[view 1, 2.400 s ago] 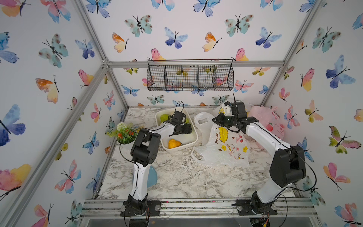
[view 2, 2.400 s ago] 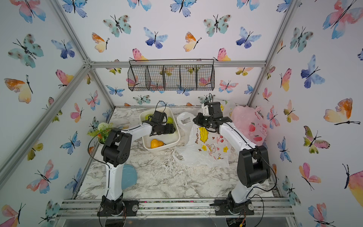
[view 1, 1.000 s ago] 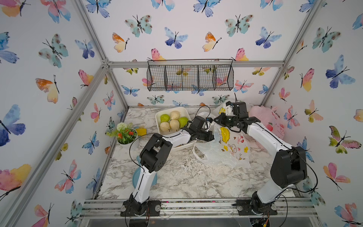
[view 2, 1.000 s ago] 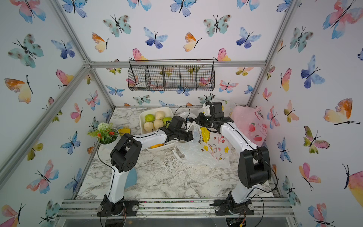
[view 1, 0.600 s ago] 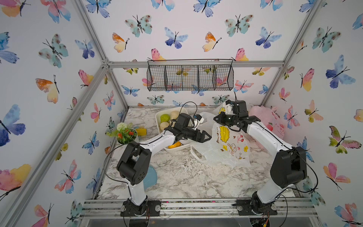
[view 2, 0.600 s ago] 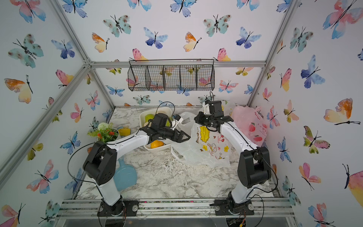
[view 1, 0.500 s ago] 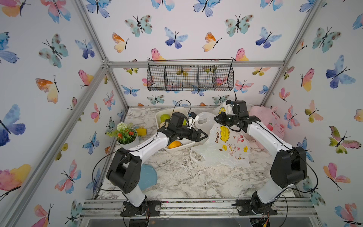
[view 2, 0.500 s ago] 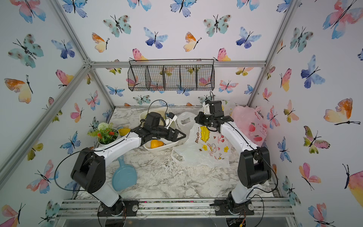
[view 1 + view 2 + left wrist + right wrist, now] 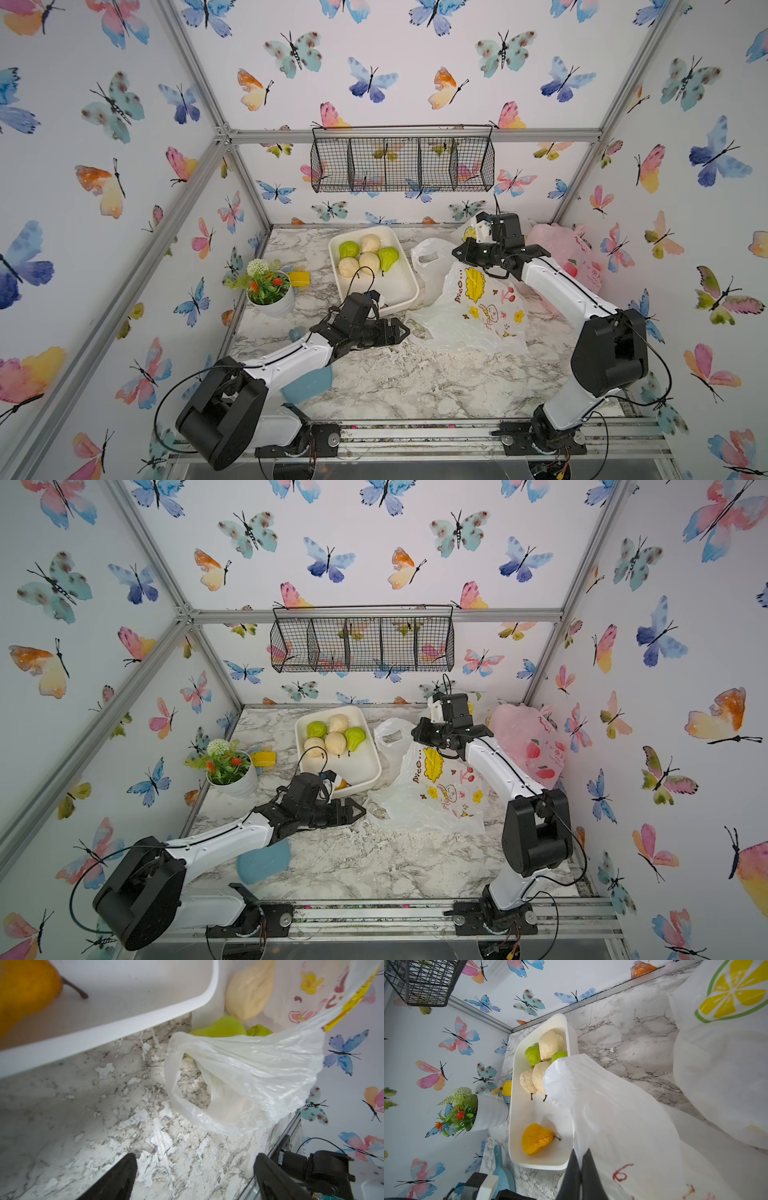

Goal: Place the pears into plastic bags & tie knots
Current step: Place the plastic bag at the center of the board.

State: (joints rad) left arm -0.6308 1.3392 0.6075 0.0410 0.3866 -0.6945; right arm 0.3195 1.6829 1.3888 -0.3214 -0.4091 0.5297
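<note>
While the right gripper (image 9: 459, 252) clamps the bunny bag (image 9: 478, 307) by its handle and the left gripper (image 9: 401, 330) hangs wide and empty just beside the tray (image 9: 405, 291) of pears (image 9: 365, 259), the thin plastic could slip free — then the mouth sags shut against the next pear.

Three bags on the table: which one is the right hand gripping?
The translucent white cartoon-print bag: the right hand is shut on its top edge, holding it up. The pink bag and the lemon bag sit near the back wall, not gripped.
</note>
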